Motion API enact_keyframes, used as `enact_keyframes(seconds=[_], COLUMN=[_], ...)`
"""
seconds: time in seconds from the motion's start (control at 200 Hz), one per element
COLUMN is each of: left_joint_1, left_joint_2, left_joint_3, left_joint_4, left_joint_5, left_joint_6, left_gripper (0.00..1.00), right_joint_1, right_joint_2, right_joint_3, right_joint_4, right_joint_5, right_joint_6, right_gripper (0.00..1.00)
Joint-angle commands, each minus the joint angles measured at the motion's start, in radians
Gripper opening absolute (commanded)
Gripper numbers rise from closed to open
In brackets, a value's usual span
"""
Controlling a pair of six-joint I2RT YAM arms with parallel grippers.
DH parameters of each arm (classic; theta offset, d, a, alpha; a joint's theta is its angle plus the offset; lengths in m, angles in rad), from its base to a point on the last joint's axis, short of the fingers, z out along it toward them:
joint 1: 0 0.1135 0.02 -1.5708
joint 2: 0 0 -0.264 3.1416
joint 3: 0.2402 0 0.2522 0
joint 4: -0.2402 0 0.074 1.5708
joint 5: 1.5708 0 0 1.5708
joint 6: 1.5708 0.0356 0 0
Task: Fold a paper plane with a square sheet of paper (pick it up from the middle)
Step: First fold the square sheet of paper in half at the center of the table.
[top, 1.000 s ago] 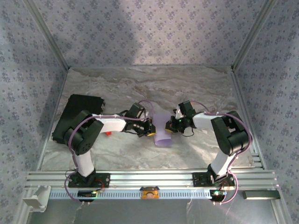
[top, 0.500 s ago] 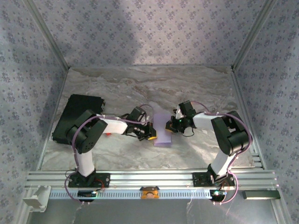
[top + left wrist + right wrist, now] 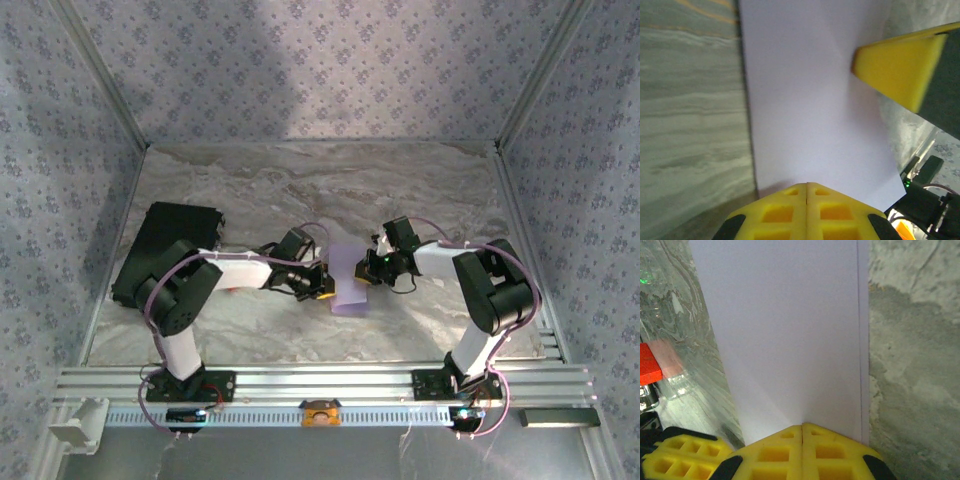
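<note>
The square sheet of paper (image 3: 347, 277), pale lavender, is folded into a narrow rectangle and sits mid-table between both grippers. My left gripper (image 3: 322, 286) is at its left edge. In the left wrist view the yellow jaws (image 3: 807, 186) are closed at the edge of the sheet of paper (image 3: 810, 100), which is raised and casts a shadow. My right gripper (image 3: 365, 266) is at the right edge. Its jaws (image 3: 802, 427) are pinched shut on the sheet of paper (image 3: 790, 325), and two layers show along the side. No dart-shaped paper plane is in view.
A black rectangular pad (image 3: 165, 245) lies at the left of the marble-patterned table. A small red object (image 3: 650, 369) sits near the left arm. A tan block (image 3: 321, 412) rests on the front rail. Patterned walls enclose the table.
The left arm's elbow has dropped lower and leftward while its gripper stays at the paper's left edge. The right arm and the paper have barely moved.
</note>
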State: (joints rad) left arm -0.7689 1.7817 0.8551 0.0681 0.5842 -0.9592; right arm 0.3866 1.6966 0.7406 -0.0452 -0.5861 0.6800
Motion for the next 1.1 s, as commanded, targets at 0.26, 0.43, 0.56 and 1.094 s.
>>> enact_keyframes(seconds=[0.26, 0.43, 0.56, 1.094], left_joint_1=[-0.025, -0.04, -0.046, -0.107], left_joint_2=[0.034, 0.061, 0.067, -0.007], left_joint_3=[-0.005, -0.021, -0.04, -0.026], left_joint_4=[0.017, -0.034, -0.076, -0.242], left_joint_5=[0.035, 0.026, 0.021, -0.042], left_joint_6=[-0.02, 0.031, 0.08, 0.212], left_gripper=[0.04, 0.02, 0.02, 0.03], right_joint_1=[-0.008, -0.009, -0.009, -0.007], right_joint_2=[0.017, 0.018, 0.023, 0.026], right_joint_3=[-0.041, -0.043, -0.043, -0.038], right_joint_4=[-0.099, -0.099, -0.093, -0.097], right_joint_5=[0.078, 0.079, 0.079, 0.08], right_joint_6=[-0.003, -0.002, 0.0, 0.0], right_gripper=[0.01, 0.01, 0.01, 0.01])
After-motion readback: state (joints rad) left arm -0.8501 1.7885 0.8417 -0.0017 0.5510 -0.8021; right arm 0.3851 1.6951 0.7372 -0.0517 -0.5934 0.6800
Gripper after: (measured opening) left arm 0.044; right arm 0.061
